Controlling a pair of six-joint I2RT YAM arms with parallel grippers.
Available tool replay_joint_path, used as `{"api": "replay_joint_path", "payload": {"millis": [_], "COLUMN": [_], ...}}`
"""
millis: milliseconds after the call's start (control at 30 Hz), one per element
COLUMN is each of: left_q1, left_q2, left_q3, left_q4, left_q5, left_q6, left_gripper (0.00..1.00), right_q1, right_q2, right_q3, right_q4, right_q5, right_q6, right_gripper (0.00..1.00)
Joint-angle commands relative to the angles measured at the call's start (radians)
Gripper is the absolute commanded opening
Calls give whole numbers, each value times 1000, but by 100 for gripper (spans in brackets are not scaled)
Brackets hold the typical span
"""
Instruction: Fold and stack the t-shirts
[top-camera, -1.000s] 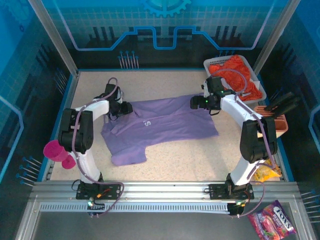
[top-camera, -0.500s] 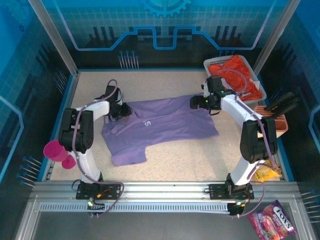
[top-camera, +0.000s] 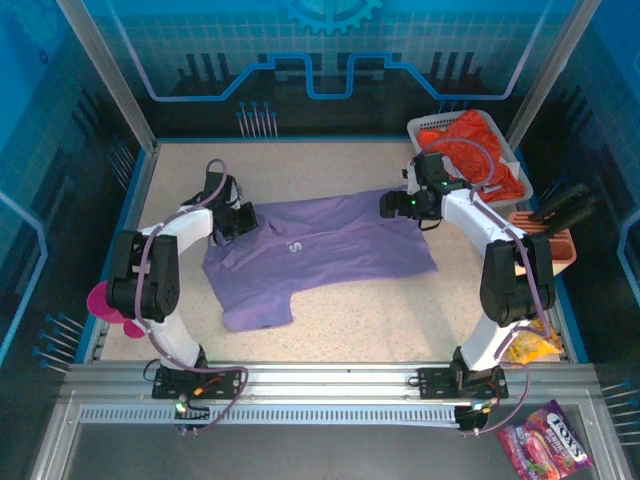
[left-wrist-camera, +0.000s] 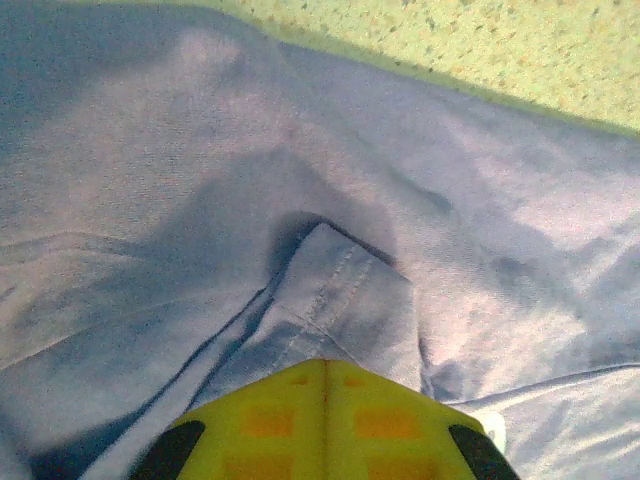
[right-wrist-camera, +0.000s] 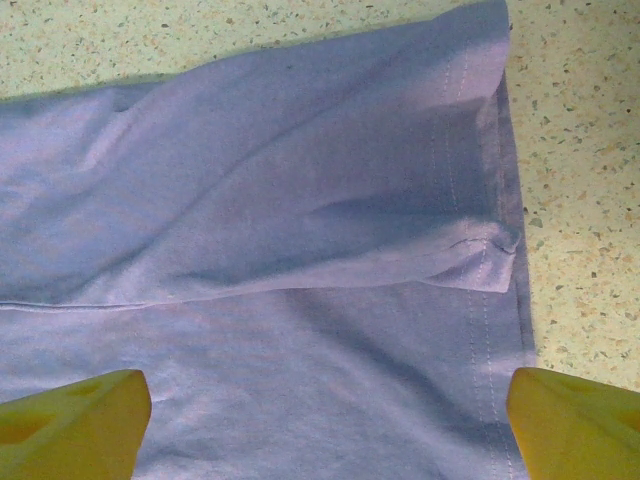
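Two shirts: the lavender t-shirt (top-camera: 320, 250) lies mid-tabletop (top-camera: 400, 310), and the orange-red t-shirt (top-camera: 470, 150) sits in the white basket (top-camera: 424, 126) at the far right corner. Your left gripper (left-wrist-camera: 322, 368) is closed just above the lavender t-shirt; your right gripper (top-camera: 388, 206) is open above it.

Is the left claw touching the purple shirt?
Not touching. The left wrist view shows the left gripper closed just above a hemmed fold of the purple shirt.
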Motion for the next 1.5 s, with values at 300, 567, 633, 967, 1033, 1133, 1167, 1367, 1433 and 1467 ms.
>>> {"api": "replay_joint_path", "payload": {"millis": [300, 567, 633, 967, 1033, 1133, 1167, 1367, 1433, 1467], "left_q1": [-6, -10, -17, -25, -25, -24, -25, -46, -62, -71], "left_q2": [45, 117, 124, 94, 87, 73, 67, 4, -27, -45], "left_q3": [56, 55, 56, 10, 3, -9, -16, -32, -43, -49], "left_q4": [-109, -55, -48, 20, 19, 18, 18, -26, -47, -58], "left_q5": [-15, 20, 21, 38, 30, 22, 22, -19, -47, -60], "left_q6": [32, -3, -7, -55, -59, -61, -64, -74, -86, -99], "left_gripper": [49, 44, 41, 21, 16, 10, 6, 0, 0, 0], "right_q1": [-9, -9, -9, -8, -9, -8, -9, -9, -10, -9], "right_q2": [-40, -30, -27, -20, -19, -18, -19, -19, -18, -21], "right_q3": [4, 13, 15, 15, 17, 15, 14, 14, 14, 12], "right_q4": [1, -1, -1, 1, 1, 1, 1, 1, 1, 1], "right_q5": [-33, -46, -49, -53, -54, -54, -54, -59, -60, -60], "right_q6": [1, -3, -4, -3, -3, -3, -4, -1, 0, 0], "right_gripper": [92, 92, 92, 92, 92, 91, 91, 91, 91, 91]}}
